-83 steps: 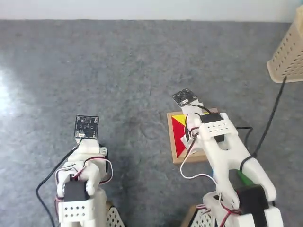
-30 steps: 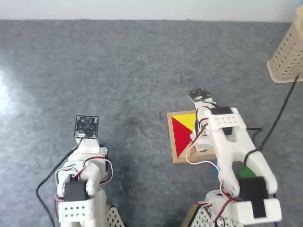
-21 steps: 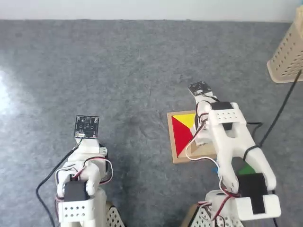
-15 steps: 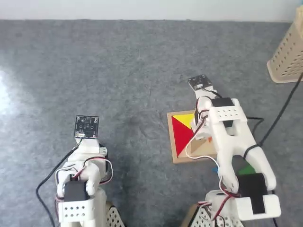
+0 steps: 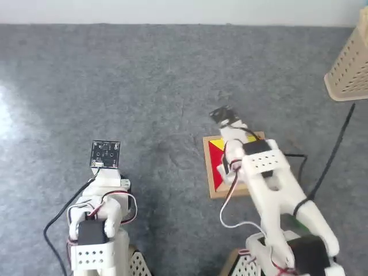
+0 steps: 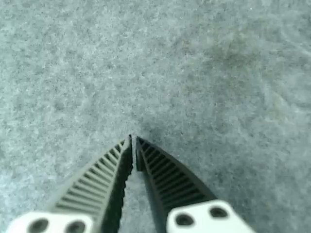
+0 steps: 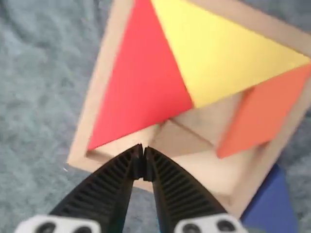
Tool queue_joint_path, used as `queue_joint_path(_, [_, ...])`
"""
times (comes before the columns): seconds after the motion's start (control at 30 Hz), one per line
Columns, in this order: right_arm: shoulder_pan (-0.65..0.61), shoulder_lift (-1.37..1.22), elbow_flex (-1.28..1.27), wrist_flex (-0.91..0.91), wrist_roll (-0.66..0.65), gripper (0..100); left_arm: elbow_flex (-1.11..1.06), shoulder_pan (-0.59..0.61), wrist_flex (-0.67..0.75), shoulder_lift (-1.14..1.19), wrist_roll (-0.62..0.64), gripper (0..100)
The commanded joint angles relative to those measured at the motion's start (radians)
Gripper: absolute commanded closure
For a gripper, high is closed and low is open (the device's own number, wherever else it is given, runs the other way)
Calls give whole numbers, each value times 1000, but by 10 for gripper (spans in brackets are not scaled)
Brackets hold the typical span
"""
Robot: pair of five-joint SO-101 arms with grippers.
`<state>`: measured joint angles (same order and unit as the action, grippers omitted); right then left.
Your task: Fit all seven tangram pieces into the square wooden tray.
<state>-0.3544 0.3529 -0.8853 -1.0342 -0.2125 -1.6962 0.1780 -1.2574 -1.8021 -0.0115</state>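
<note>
Both pincers are pressed together, holding nothing. Right gripper (image 7: 142,154) hangs over the tray's (image 7: 95,97) near rim, its arm stretched across it. Red (image 7: 141,82), yellow (image 7: 218,48) and orange (image 7: 265,114) pieces lie inside. Left gripper (image 6: 133,144) points at the mat (image 6: 194,58), arm folded, well left.

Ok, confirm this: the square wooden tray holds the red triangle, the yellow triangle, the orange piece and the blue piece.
Not quite. The blue piece lies outside the square wooden tray, beside its rim, as the right wrist view shows. The red triangle, yellow triangle and orange piece are inside.
</note>
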Motion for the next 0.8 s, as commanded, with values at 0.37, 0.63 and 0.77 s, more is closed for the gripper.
queue_joint_path(0.37, [-42, -88, 3, 70, -21, 992, 12, 0, -5, -17, 6, 988])
queue_joint_path(0.63, [53, -128, -2, 62, -74, 992, 12, 0, -5, -17, 6, 988])
queue_joint_path(0.77, [140, -128, 2, 59, -94, 992, 12, 0, -5, -17, 6, 988])
